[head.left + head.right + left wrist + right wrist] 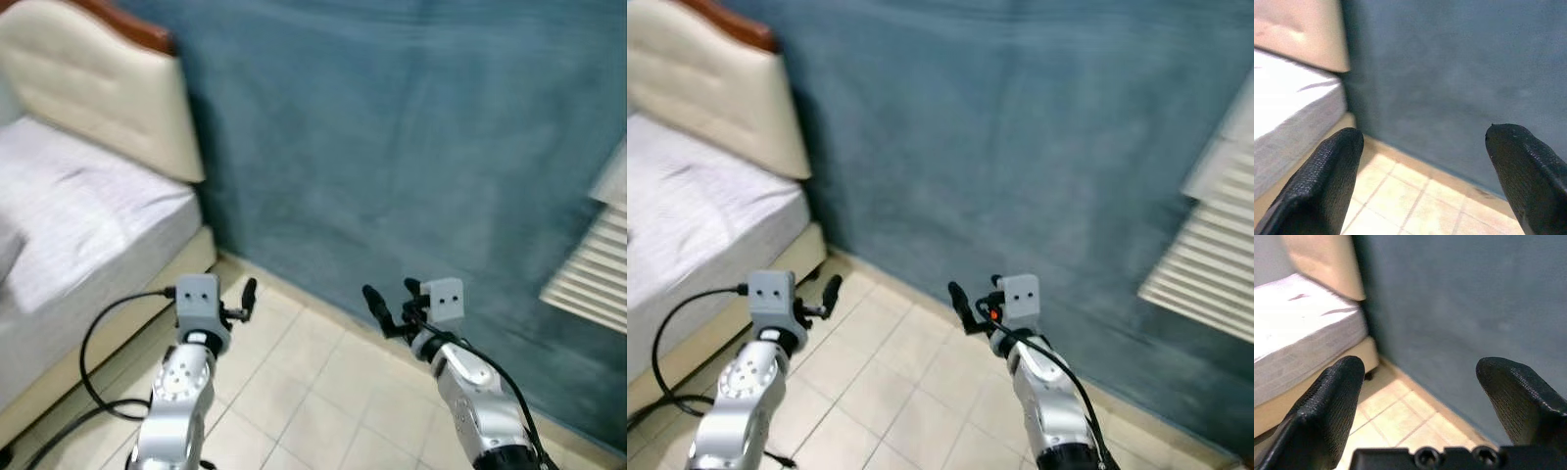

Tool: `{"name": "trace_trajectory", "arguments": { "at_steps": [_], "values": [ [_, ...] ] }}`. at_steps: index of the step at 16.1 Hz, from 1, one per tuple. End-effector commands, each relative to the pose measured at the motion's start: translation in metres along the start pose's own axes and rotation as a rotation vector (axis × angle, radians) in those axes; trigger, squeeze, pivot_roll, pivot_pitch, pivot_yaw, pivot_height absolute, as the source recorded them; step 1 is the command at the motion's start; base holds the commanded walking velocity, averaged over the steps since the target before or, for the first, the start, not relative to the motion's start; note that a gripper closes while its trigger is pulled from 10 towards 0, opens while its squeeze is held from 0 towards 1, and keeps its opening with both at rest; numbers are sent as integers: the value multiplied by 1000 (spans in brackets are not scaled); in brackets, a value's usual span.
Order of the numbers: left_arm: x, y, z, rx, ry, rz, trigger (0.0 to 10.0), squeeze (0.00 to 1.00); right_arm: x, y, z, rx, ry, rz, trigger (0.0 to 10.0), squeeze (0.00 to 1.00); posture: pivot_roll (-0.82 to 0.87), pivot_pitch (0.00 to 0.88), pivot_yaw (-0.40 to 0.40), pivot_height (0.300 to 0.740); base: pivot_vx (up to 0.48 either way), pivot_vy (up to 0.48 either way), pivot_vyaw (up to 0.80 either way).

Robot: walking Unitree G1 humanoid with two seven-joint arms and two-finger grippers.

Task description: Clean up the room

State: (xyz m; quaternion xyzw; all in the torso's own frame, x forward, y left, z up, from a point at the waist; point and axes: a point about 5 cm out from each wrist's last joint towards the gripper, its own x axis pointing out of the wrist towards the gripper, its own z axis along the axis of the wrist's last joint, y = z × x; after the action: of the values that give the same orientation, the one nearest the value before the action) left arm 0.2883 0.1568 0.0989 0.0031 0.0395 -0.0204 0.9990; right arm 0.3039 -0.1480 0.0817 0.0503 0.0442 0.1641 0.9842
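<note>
From the left eye view, the robot faces a corner where a bed (69,225) meets a blue-grey wall (411,147). The bed sits at about ten o'clock: a padded cream headboard (108,93) with a brown wooden top edge, and a mattress under a pale, finely striped sheet (88,211) lying in soft wrinkles. Nothing obviously out of place lies on the cream floor tiles (304,392), so the sheet is probably the only thing here to tidy. It looks light, limp and easy to bunch; a pinch at the hanging edge near the mattress corner would likely hold best, since the flat middle offers nothing to grip. A black cable (93,362) loops from the left arm toward eight o'clock.

In the right eye view, the left gripper (818,299) hovers at eight o'clock and the right gripper (975,304) near five o'clock, both above the tiles and empty. White slatted louvres (1205,284), hard and ribbed, stand at three o'clock, somewhat blurred.

The left wrist view shows the left gripper's two black fingers (1327,181), matte with a fine pebbled grip, spread wide with nothing between them. Ahead lie the wall's faintly mottled surface, the skirting line and the mattress corner.

The right wrist view shows the right gripper's textured fingers (1327,411) likewise parted wide and empty, aimed at the same corner; the sheet's side looks ridged and soft.
</note>
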Motion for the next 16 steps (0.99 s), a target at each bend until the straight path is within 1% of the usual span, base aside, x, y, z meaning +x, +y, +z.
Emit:
{"name": "trace_trajectory", "arguments": {
  "at_steps": [1, 2, 3, 4, 5, 6, 7, 8, 9, 11, 12, 13, 14, 16],
  "values": [
    [3, 3, -2, 31, 7, 27, 10000, 0, 0, -2, 0, 21, -14, 14, 10000, 0, 48, 36, 1, 740, 0, 0, 519],
    [3, 4, -3, 36, 17, 28, 10000, 0, -1, -5, 1, 18, -25, -1, 10000, 0, 48, 36, 2, 740, 0, 0, 519],
    [3, 5, -3, 50, 21, 28, 10000, 690, -2, -7, 2, 14, -34, -13, 10000, 0, 50, 36, 4, 740, 0, 0, 519],
    [2, 5, -4, 58, 28, 28, 10000, 1000, -3, -9, 1, 8, -38, -28, 10000, 0, 50, 36, 5, 740, 0, 0, 519],
    [0, 1, 0, 112, 13, 14, 10000, 1000, -4, -12, -2, 13, -28, -49, 10000, 31, 54, 36, 9, 740, 0, 0, 550],
    [0, -1, 1, 129, 9, 11, 10000, 1000, -4, -11, -4, 18, -18, -39, 10000, 341, 54, 35, 11, 740, 0, 0, 581],
    [2, -2, 1, 130, 7, 18, 10000, 1000, -2, -9, -6, 10, -11, -26, 10000, 259, 54, 31, 15, 740, 0, 0, 587],
    [3, -2, 2, 121, 6, 23, 10000, 1000, -1, -9, -5, 1, -12, -24, 10000, 259, 54, 31, 15, 740, 0, 0, 587],
    [5, 0, 2, 126, 4, 31, 10000, 0, 1, -8, -4, -1, -18, -20, 10000, 0, 51, 21, 19, 740, 0, 0, 581],
    [9, 5, 1, 136, 5, 51, 10000, 0, 5, -5, 0, 25, -50, -1, 10000, 0, 45, 10, 26, 740, 0, 0, 572],
    [9, 5, 0, 114, 8, 48, 10000, 0, 6, -4, 2, 34, -72, 0, 10000, 0, 40, 10, 26, 740, 0, 0, 563],
    [9, 3, 2, 114, -4, 42, 10000, 0, 5, -2, 2, 62, -78, 19, 10000, 0, 40, 10, 27, 740, 0, 0, 556],
    [9, 0, 4, 114, -17, 32, 10000, 0, 3, 0, 0, 70, -82, 32, 10000, 0, 40, 12, 28, 740, 0, 0, 544],
    [9, -4, 6, 65, -39, 20, 10000, 0, 2, 4, -1, 93, -88, 68, 10000, 0, 39, 16, 28, 740, 0, 0, 528]
  ]
}}
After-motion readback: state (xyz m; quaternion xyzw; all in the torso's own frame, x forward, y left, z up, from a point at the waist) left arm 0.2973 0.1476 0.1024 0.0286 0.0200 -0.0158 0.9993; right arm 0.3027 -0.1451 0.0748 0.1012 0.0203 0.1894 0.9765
